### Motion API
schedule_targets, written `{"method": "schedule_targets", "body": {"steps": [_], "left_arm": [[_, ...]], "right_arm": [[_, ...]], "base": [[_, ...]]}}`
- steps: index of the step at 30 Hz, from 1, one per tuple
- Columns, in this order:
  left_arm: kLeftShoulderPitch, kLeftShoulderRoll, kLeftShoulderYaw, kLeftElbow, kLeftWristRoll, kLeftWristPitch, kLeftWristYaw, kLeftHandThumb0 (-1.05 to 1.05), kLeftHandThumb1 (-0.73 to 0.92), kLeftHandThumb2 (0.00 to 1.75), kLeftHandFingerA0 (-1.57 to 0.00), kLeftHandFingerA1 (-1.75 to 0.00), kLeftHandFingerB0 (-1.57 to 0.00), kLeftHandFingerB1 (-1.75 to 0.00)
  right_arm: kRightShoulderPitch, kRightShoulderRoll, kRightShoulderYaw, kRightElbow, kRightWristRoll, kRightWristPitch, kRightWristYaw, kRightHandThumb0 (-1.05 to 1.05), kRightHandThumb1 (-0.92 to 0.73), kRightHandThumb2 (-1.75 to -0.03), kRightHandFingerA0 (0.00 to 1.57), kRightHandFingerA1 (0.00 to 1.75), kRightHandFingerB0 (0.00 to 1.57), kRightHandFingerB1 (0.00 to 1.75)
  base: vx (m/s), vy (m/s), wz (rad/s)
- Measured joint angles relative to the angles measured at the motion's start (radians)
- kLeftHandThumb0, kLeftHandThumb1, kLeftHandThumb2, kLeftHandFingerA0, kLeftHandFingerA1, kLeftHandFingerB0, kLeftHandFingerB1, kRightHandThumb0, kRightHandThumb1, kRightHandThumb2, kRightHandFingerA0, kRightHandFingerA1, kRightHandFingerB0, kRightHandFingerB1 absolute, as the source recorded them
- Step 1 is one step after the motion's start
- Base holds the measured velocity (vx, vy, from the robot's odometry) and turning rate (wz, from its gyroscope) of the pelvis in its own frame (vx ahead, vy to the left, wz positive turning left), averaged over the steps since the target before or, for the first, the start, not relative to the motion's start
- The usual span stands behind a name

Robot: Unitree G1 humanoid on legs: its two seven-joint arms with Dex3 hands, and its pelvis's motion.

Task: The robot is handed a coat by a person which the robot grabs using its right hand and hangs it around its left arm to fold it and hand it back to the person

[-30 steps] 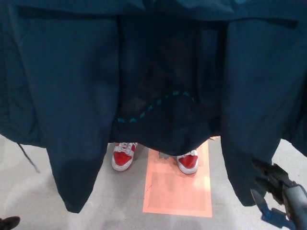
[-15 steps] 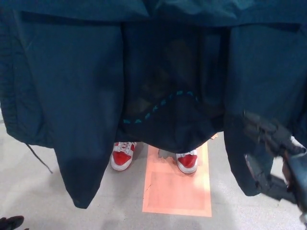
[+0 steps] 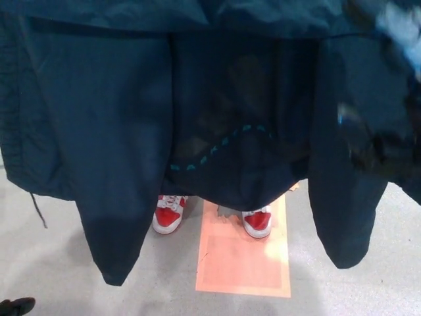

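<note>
Because the right hand shows only as a dark smear of motion against the cloth at the right edge, it cannot be told whether its fingers are spread, closed or already on the fabric. No contact can be confirmed. Only the tip of the left hand is in view, at the bottom left corner.

Around that smear the coat is held up and spread wide across nearly the whole view, with its upper edge cut off by the top of the frame. Two sleeves hang down, one on the left and one on the right, the blurred hand being level with the upper part of the right one. Between them the lining is seen, crossed by a curved line of teal stitching. A thin cord dangles from the left hem.

The coat is judged to be soft, limp and fairly light, with a smooth shell that may slide over hard fingers. It would be better taken in a bunched fold near the collar or shoulder than by a single sleeve layer, and sag is to be expected once it is draped.

No container is shown, and pockets cannot be made out.

Below the hem a person's red and white shoes are seen at the top of an orange floor mark on the grey floor.
</note>
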Motion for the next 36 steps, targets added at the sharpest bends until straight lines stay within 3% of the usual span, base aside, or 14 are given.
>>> {"method": "schedule_targets", "body": {"steps": [1,2,3,21,23,24,25,26,27,28,29,31,32,36], "left_arm": [[-0.001,0.0,0.003,0.0,0.0,0.0,-0.003,-0.75,0.92,0.72,-0.21,-0.32,-0.16,-0.31],[-0.002,0.0,0.004,0.0,0.0,0.0,-0.005,-0.75,0.81,1.02,-0.18,-0.42,-0.14,-0.41],[-0.003,0.0,0.005,0.0,0.0,-0.001,-0.006,-0.7,0.92,0.74,-0.25,-0.33,-0.18,-0.3],[-0.01,-0.001,0.018,-0.007,0.0,-0.026,-0.008,-0.74,0.92,0.74,-0.26,-0.35,-0.21,-0.32],[-0.01,-0.003,0.023,-0.007,0.0,-0.031,-0.008,-0.77,0.92,0.71,-0.25,-0.34,-0.2,-0.31],[-0.01,-0.004,0.026,-0.007,-0.001,-0.035,-0.008,-0.77,0.92,0.73,-0.22,-0.33,-0.17,-0.3],[-0.01,-0.005,0.028,-0.006,-0.002,-0.037,-0.008,-0.78,0.92,0.74,-0.23,-0.34,-0.18,-0.31],[-0.009,-0.006,0.032,-0.006,-0.002,-0.04,-0.008,-0.78,0.92,0.74,-0.23,-0.34,-0.18,-0.31],[-0.008,-0.006,0.034,-0.006,-0.002,-0.042,-0.009,-0.8,0.92,0.71,-0.25,-0.33,-0.2,-0.31],[-0.007,-0.007,0.036,-0.006,-0.002,-0.045,-0.009,-0.8,0.92,0.71,-0.25,-0.33,-0.2,-0.31],[-0.005,-0.007,0.038,-0.006,-0.002,-0.048,-0.009,-0.76,0.92,0.74,-0.21,-0.33,-0.18,-0.31],[0.0,-0.009,0.043,-0.006,-0.002,-0.05,-0.011,-0.75,0.92,0.74,-0.21,-0.33,-0.17,-0.31],[0.002,-0.009,0.046,-0.005,-0.002,-0.05,-0.012,-0.35,0.56,1.13,0.0,-0.47,0.0,-0.47],[0.009,-0.011,0.049,-0.004,-0.002,-0.054,-0.017,-0.34,0.58,1.14,0.0,-0.47,0.0,-0.48]], "right_arm": [[-0.048,-0.013,0.003,0.006,-0.009,0.022,0.006,-0.86,-0.78,-1.09,0.08,0.26,0.07,0.23],[-0.081,-0.023,0.005,0.012,-0.014,0.037,0.012,-0.87,-0.77,-1.07,0.06,0.2,0.06,0.19],[-0.122,-0.038,0.008,0.025,-0.02,0.054,0.019,-0.85,-0.77,-1.07,0.02,0.17,0.02,0.18],[-0.725,-0.164,0.308,0.742,-0.182,0.296,0.197,-0.93,-0.75,-1.12,0.0,0.11,0.0,0.12],[-0.772,-0.165,0.34,0.82,-0.194,0.306,0.223,-0.99,-0.72,-0.98,0.0,0.0,0.0,0.02],[-0.802,-0.166,0.358,0.866,-0.2,0.311,0.242,-0.97,-0.86,-0.66,0.0,0.03,0.0,0.02],[-0.821,-0.167,0.367,0.895,-0.204,0.315,0.256,-0.99,-0.67,-0.93,0.0,0.0,0.0,0.0],[-0.845,-0.167,0.381,0.932,-0.209,0.319,0.277,-0.99,-0.67,-0.93,0.0,0.0,0.0,0.0],[-0.859,-0.167,0.391,0.954,-0.211,0.322,0.291,-0.98,-0.84,-0.66,0.0,0.05,0.0,0.05],[-0.875,-0.167,0.401,0.976,-0.213,0.324,0.307,-0.98,-0.84,-0.66,0.0,0.05,0.0,0.05],[-0.888,-0.167,0.409,0.993,-0.215,0.325,0.322,-0.95,-0.6,-1.03,0.0,0.07,0.0,0.06],[-0.916,-0.167,0.43,1.025,-0.218,0.33,0.358,-0.94,-0.59,-1.02,0.0,0.07,0.0,0.05],[-0.926,-0.167,0.439,1.036,-0.22,0.333,0.376,-0.94,-0.59,-1.01,0.0,0.08,0.0,0.06],[-0.973,-0.167,0.479,1.075,-0.229,0.341,0.434,-0.95,-0.59,-0.99,0.0,0.05,0.0,0.04]], "base": [[0.0,0.0,0.0],[0.0,0.0,0.0],[0.0,0.0,0.0],[0.0,0.0,0.0],[0.0,0.0,0.0],[0.0,0.0,0.0],[0.0,0.0,0.0],[0.0,0.0,0.0],[0.0,0.0,0.0],[0.0,0.0,0.0],[0.0,0.0,0.0],[0.0,0.0,0.0],[0.0,0.0,0.0],[0.0,0.0,0.0]]}}
